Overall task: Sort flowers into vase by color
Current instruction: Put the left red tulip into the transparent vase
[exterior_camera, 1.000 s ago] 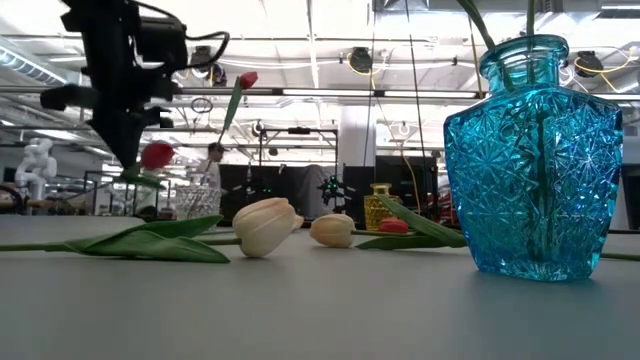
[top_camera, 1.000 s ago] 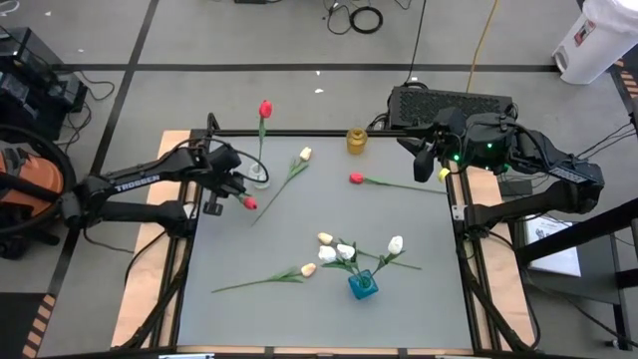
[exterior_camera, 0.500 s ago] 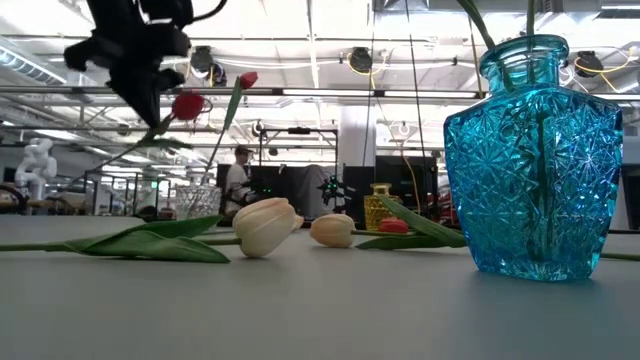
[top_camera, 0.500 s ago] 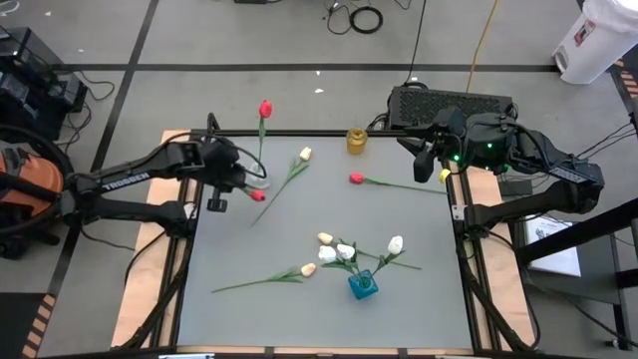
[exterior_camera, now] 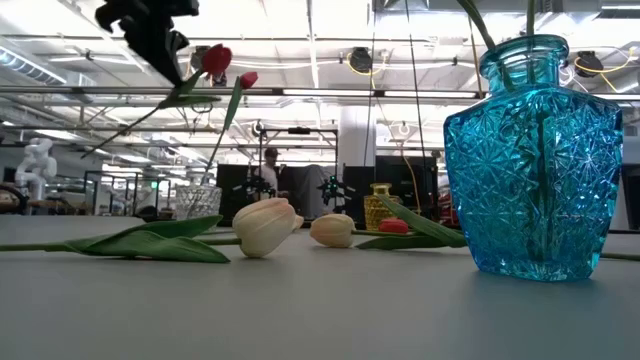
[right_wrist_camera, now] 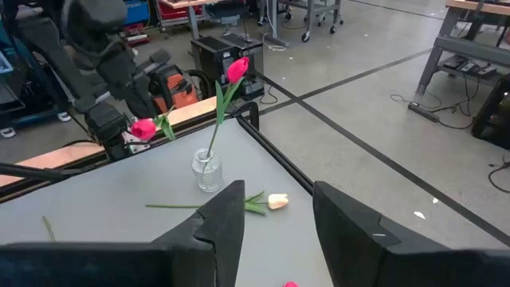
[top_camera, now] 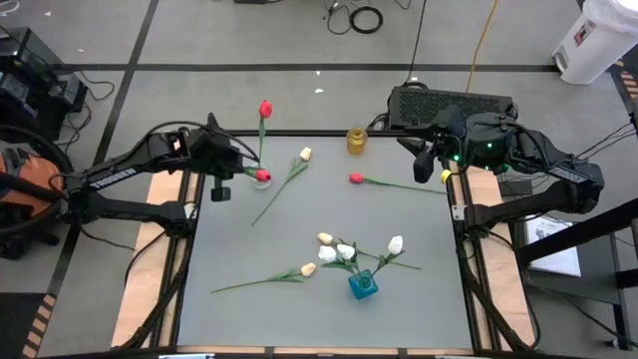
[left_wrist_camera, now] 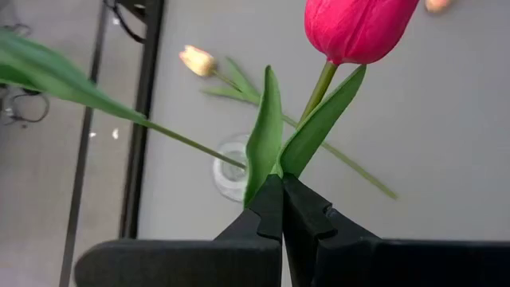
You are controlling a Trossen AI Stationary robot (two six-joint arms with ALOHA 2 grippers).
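My left gripper (top_camera: 239, 172) is shut on a red tulip (top_camera: 262, 177) and hangs above the clear glass vase (left_wrist_camera: 231, 167) at the table's far left. That vase (right_wrist_camera: 207, 171) has one red tulip (top_camera: 264, 108) standing in it. In the low view the held tulip's head (exterior_camera: 215, 58) is high up beside the standing one (exterior_camera: 246, 80). A blue vase (top_camera: 362, 284) near the front edge holds several white tulips. A cream tulip (top_camera: 304, 155), a red one (top_camera: 356, 179) and another cream one (top_camera: 307, 269) lie flat on the table. My right gripper (right_wrist_camera: 275, 227) is open, waiting at the far right edge. My left gripper pinches the red tulip's stem (left_wrist_camera: 279, 169) between its two shut fingers, where the two leaves branch off just below the head. The tulip is lifted clear, its head (left_wrist_camera: 355, 28) and leaves reaching out past the fingertips. The long lower stem (exterior_camera: 130, 125) trails back behind the gripper.
A small yellow vase (top_camera: 356, 140) stands at the table's far edge. A black frame rail (top_camera: 299, 133) runs along that edge. The blue vase (exterior_camera: 535, 150) fills the low view's right side. A person (exterior_camera: 268, 170) stands far off in the room behind.
My left gripper has risen and moved toward the far edge and the clear vase, staying shut on the red tulip. The tulip has gone up with it, its head now level with the head of the tulip standing in the vase.
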